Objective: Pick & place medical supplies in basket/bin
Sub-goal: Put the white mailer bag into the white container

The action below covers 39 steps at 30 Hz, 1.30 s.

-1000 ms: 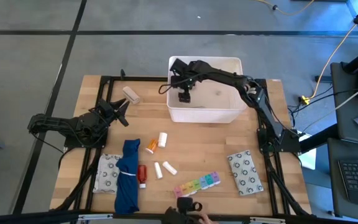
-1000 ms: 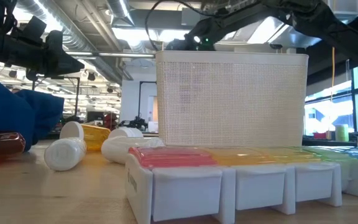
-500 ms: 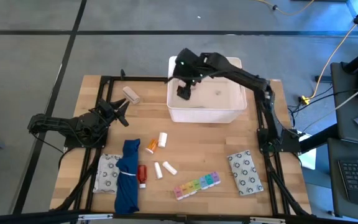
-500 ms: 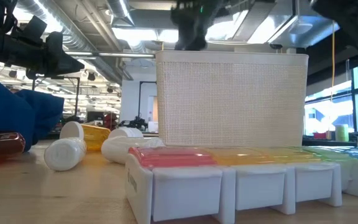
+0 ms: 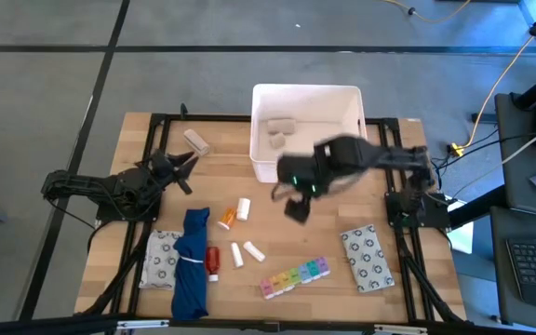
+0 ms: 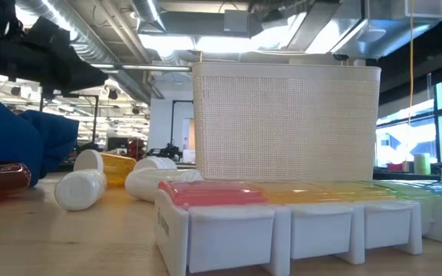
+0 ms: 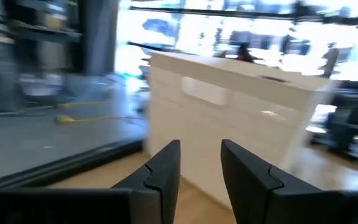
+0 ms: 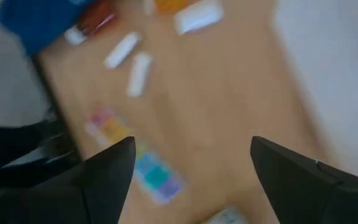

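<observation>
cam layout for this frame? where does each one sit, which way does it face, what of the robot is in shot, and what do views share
High: above the table, looking straight down; both arms, left gripper, right gripper, white bin.
Low: table-top height, looking level across the pill organizer at the bin; a dark arm part upper left.
Left wrist: looks past its open fingers at the bin wall.
Right wrist: looks down past its open fingers at the supplies.
Shared: bin in high, low and left wrist; organizer in high, low and right wrist.
</observation>
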Each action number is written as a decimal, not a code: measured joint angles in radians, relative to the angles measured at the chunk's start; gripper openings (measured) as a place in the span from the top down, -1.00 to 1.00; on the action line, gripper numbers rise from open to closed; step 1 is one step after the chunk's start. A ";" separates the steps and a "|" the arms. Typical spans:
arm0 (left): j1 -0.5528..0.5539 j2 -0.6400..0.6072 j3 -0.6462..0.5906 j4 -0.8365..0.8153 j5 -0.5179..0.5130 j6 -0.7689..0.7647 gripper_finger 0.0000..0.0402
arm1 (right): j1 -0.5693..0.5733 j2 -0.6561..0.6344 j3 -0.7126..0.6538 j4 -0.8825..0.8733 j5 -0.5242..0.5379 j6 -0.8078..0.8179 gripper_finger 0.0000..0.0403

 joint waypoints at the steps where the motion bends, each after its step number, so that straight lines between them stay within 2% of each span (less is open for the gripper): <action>1: 0.000 0.000 0.000 0.005 0.051 -0.008 0.45 | 0.033 0.000 -0.003 -0.013 -0.005 0.056 -0.59; 5: 0.000 0.011 0.000 0.013 0.254 -0.040 0.49 | 0.138 -0.022 -0.082 -0.014 0.026 0.249 -0.59; 9: -0.001 0.058 0.009 0.046 0.389 -0.095 0.60 | 0.198 -0.069 -0.216 -0.010 0.047 0.400 -0.59; 13: -0.001 0.143 0.044 0.097 0.469 -0.086 0.77 | 0.214 -0.124 -0.394 0.142 0.042 0.441 -0.59; 18: -0.015 0.313 0.140 0.138 0.546 -0.026 0.98 | 0.212 -0.228 -0.609 0.299 -0.006 0.427 -0.59; 23: -0.045 0.551 0.265 0.208 0.560 -0.003 0.99 | 0.222 -0.422 -0.812 0.366 0.002 0.550 -0.59; 29: -0.100 0.922 0.466 0.342 0.561 0.028 0.99 | 0.289 -0.646 -1.071 0.444 0.038 0.762 -0.59; 33: -0.125 1.189 0.640 0.383 0.561 0.026 0.99 | 0.354 -0.732 -1.210 0.455 0.030 0.846 -0.59; 39: -0.163 1.563 0.946 0.383 0.561 -0.004 1.00 | 0.473 -0.846 -1.320 0.456 0.016 0.905 -0.59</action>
